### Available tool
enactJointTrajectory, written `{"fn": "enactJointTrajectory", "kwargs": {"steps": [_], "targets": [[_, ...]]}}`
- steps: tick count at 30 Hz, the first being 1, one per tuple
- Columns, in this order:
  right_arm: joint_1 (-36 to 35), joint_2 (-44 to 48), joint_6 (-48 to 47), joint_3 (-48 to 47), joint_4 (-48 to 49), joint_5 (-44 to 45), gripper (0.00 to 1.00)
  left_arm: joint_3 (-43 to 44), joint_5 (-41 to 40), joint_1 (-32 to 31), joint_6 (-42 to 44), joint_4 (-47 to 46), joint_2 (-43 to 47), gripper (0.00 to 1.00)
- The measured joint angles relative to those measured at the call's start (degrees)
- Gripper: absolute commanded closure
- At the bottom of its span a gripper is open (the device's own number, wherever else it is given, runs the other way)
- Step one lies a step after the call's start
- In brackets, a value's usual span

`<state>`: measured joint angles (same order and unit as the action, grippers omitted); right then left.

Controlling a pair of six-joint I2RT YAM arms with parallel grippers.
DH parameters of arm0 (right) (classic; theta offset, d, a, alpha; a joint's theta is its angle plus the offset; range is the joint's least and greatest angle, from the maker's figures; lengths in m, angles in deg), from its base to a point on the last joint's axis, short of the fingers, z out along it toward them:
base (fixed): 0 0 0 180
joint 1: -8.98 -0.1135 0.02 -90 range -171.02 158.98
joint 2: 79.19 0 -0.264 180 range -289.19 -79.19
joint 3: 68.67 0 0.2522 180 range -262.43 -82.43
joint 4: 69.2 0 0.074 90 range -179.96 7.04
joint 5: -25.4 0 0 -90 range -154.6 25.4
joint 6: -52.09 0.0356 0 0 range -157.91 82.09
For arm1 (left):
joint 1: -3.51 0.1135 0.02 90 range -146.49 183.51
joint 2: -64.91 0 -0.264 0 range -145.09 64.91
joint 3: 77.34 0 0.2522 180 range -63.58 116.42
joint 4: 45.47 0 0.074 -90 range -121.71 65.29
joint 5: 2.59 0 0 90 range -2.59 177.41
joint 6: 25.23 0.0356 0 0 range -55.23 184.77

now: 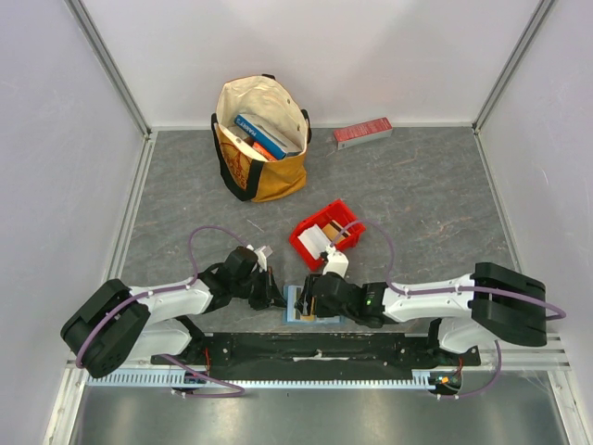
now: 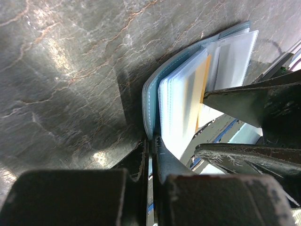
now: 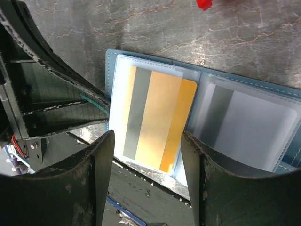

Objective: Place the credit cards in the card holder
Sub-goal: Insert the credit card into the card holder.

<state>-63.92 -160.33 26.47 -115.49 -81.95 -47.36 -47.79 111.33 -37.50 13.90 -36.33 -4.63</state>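
Note:
The teal card holder (image 3: 109, 70) lies open at the table's near edge, under both grippers (image 1: 295, 313). An orange credit card (image 3: 160, 117) with a grey stripe sits in its left clear sleeve, its right edge sticking out. A white card (image 3: 254, 127) shows through the right sleeve. My right gripper (image 3: 148, 134) is open, its fingers on either side of the orange card the right one at its edge. My left gripper (image 2: 152, 140) is shut on the holder's teal cover (image 2: 149, 101) at its edge. More cards (image 1: 316, 240) lie in the red bin (image 1: 345, 211).
A tan tote bag (image 1: 269, 181) with books stands at the back, left of centre. A long red box (image 1: 362, 133) lies by the back wall. The red bin sits just beyond the right gripper (image 1: 309, 298). The arms' black base rail (image 1: 315, 348) borders the holder.

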Motion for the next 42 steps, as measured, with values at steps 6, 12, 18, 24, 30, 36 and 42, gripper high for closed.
{"fn": "enactJointTrajectory", "kwargs": {"steps": [6, 12, 18, 24, 30, 36, 42], "targets": [[0.0, 3.06, -1.18, 2.54, 4.09, 0.04, 0.45, -0.02, 0.0, 0.0, 0.0, 0.02, 0.02, 0.98], [0.0, 4.28, -1.46, 3.85, 8.92, -0.76, 0.46, -0.02, -0.02, 0.0, 0.0, 0.02, 0.07, 0.98], [0.0, 6.19, -1.64, 4.0, 7.63, 0.55, 0.4, -0.11, -0.15, 0.0, 0.0, 0.28, 0.5, 0.98], [1.66, 9.9, -2.05, 4.0, 4.55, 2.25, 0.35, -0.24, -0.94, 0.0, 0.0, 1.11, 1.42, 0.98], [2.19, 4.17, -1.84, 4.0, 4.35, -0.11, 0.35, -0.24, -1.01, 0.0, 0.0, 1.14, 1.44, 0.98], [2.19, 0.39, -1.92, 3.85, 7.93, -3.41, 0.45, -0.26, -1.05, 0.0, 0.0, 1.22, 1.51, 0.98], [2.32, -0.46, -3.61, 3.74, 8.09, -3.85, 0.62, -0.33, -1.25, 0.04, 0.0, 1.79, 1.97, 0.98]]}}
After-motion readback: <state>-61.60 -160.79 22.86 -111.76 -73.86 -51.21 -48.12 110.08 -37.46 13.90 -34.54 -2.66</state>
